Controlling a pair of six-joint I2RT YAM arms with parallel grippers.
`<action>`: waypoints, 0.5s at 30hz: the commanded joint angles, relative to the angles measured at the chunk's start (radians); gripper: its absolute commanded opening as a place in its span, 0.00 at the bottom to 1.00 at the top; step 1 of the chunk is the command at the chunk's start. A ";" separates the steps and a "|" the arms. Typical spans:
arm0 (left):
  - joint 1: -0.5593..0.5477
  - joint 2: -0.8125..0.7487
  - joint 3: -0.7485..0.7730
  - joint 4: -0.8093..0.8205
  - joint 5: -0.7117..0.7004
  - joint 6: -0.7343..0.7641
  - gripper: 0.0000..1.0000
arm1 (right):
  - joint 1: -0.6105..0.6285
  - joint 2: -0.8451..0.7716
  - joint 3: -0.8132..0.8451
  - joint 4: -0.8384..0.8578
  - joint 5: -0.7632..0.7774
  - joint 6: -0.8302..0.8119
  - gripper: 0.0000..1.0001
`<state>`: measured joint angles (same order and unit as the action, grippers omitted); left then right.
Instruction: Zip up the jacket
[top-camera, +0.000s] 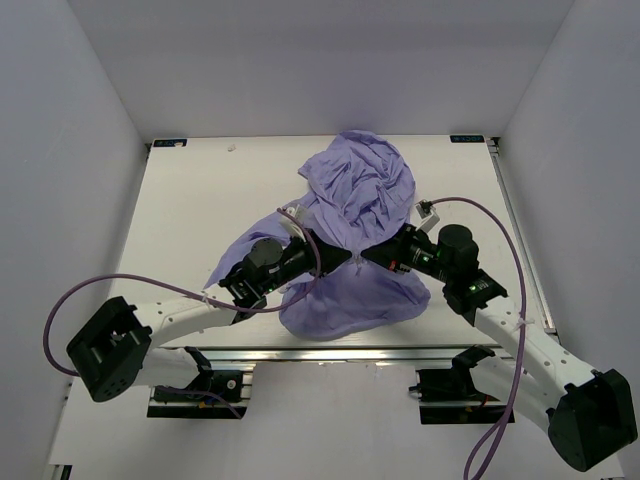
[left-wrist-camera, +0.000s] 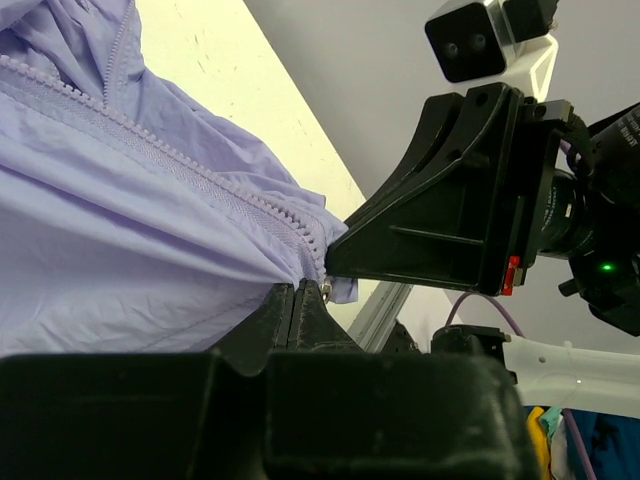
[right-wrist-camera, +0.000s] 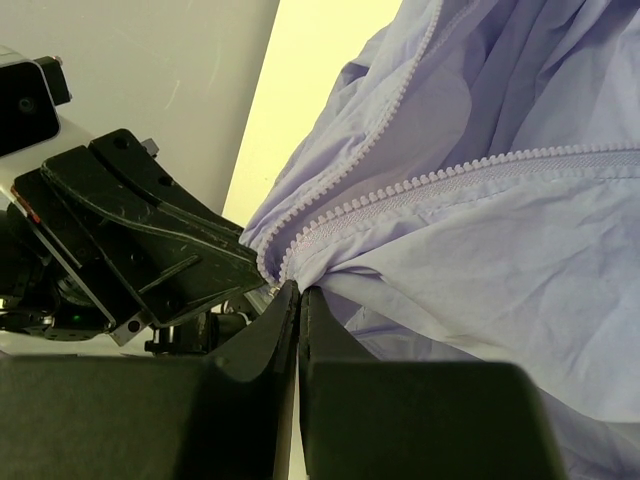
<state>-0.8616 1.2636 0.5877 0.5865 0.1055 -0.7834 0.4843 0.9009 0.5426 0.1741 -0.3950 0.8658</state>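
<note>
**Operator:** Where's the jacket, and what have I got hold of?

**Spotter:** The jacket (top-camera: 360, 190) is heaped mid-frame on the table (top-camera: 180, 210). Your left gripper (top-camera: 345, 258) is clenched on fabric at the bottom end of the zipper teeth (left-wrist-camera: 180, 165). Your right gripper (top-camera: 368, 256) pinches the cloth just beside it, tips nearly touching.

**Operator:** How do I do this well?

**Spotter:** The 2 tooth rows lie apart higher up. I'd line up their ends squarely and pull gently, since thin cloth slips or snags. I can't make out the slider clearly, so find it first.
</note>
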 joint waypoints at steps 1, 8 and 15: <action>-0.011 0.000 0.003 -0.007 0.040 0.019 0.00 | -0.006 -0.013 0.051 0.051 0.031 0.013 0.00; -0.034 -0.003 0.032 -0.112 0.013 0.059 0.00 | -0.006 0.010 0.099 0.019 0.061 -0.007 0.00; -0.066 -0.015 0.052 -0.217 -0.016 0.114 0.00 | -0.021 0.021 0.146 -0.050 0.119 -0.033 0.00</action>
<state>-0.9016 1.2686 0.6163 0.4934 0.0689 -0.7170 0.4843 0.9234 0.6052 0.0883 -0.3607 0.8547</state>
